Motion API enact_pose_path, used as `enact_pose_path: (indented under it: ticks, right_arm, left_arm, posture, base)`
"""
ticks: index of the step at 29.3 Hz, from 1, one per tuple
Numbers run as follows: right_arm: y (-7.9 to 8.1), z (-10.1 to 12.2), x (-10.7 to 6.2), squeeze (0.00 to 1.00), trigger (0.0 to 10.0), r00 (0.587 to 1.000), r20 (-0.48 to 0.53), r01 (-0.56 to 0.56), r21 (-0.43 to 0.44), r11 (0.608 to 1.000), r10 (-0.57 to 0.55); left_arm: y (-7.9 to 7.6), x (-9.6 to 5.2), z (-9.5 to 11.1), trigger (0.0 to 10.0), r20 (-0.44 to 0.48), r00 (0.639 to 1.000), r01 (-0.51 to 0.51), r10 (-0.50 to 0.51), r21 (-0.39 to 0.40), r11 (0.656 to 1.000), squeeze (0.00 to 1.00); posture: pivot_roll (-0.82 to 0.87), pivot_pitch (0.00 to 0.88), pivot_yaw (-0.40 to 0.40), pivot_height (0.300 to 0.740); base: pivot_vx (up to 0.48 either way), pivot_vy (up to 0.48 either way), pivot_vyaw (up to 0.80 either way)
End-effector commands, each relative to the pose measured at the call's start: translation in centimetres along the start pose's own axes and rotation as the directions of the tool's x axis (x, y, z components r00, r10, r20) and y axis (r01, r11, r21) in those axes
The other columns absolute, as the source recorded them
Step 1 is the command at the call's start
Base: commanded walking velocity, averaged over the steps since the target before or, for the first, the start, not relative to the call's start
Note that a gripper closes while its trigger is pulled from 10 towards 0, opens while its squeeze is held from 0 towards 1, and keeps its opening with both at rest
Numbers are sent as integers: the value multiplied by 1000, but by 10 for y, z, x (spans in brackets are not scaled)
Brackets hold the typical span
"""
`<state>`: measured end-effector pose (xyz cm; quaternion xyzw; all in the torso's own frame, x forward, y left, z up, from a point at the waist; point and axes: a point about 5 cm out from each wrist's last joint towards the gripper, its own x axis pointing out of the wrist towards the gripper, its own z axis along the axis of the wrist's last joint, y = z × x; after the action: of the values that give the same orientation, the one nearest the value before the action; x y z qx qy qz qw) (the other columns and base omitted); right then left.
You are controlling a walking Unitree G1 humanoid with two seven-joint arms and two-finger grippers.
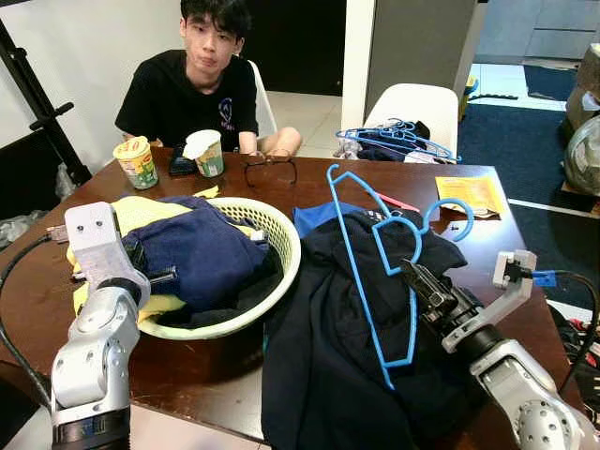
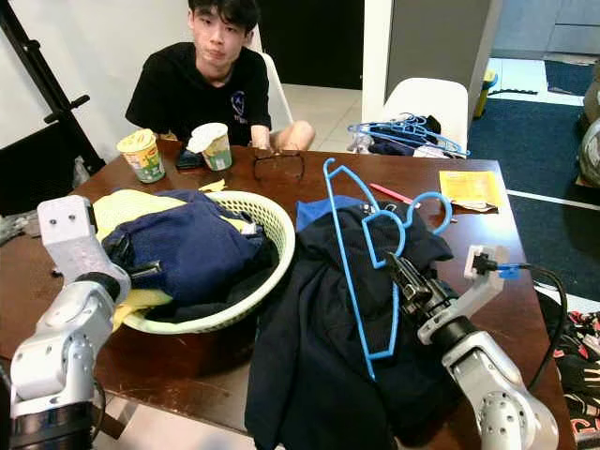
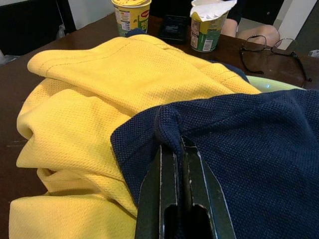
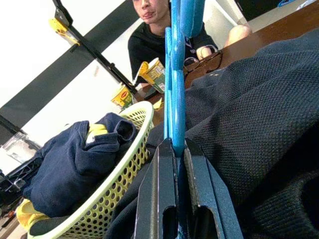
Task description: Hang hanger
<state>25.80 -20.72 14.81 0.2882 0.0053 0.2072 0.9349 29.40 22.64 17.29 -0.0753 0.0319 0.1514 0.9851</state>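
Left eye view: pale green plastic basket (image 1: 281, 246) holds navy garment (image 1: 202, 253), pinched by left gripper (image 3: 180, 149); right gripper (image 4: 178, 149) clamps blue plastic hanger (image 1: 361, 262).

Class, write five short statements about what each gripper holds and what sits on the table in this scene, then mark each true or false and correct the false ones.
1. The right gripper is shut on the blue hanger. True.
2. The left gripper pinches the yellow garment. False: it is shut on the navy garment beside the yellow one.
3. The basket lies empty. False: clothes are piled in it.
4. A pair of glasses lies on the table in front of the person. True.
5. The blue hanger lies on a dark garment spread on the table. True.
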Motion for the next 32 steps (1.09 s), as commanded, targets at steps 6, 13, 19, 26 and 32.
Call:
enact_pose_path:
  ticks: [6, 13, 19, 26, 32]
  right_arm:
    - [2, 0, 2, 0, 10000, 1000, 2, -13, 0, 1000, 13]
    - [2, -1, 1, 0, 10000, 1000, 2, -13, 2, 1000, 13]
    - [2, -1, 0, 0, 10000, 1000, 1, -13, 8, 1000, 13]
    - [2, -2, 0, 0, 10000, 1000, 0, -13, 11, 1000, 13]
    - [3, -1, -1, 0, 10000, 1000, 0, -14, 15, 1000, 14]
  left_arm:
    - [-65, -11, 25, 0, 108, 908, 404, -405, 34, 914, 0]
    - [-134, -55, 9, 0, -18, 587, 791, -809, 227, 568, 0]
    - [-141, -82, -16, 10000, -182, 400, 887, -898, 326, 329, 0]
    - [-138, -82, -19, 10000, -206, 404, 883, -891, 344, 320, 20]
    - [-102, -45, 8, 10000, -76, 691, 666, -719, 455, 592, 1000]
  posture:
    - [-66, 46, 87, 740]
    - [-68, 38, 90, 740]
    - [-63, 39, 89, 740]
    - [-62, 40, 89, 740]
    - [-61, 51, 90, 740]
  base:
    - [0, 0, 0]
    - [0, 0, 0]
    - [0, 0, 0]
    - [0, 0, 0]
    - [0, 0, 0]
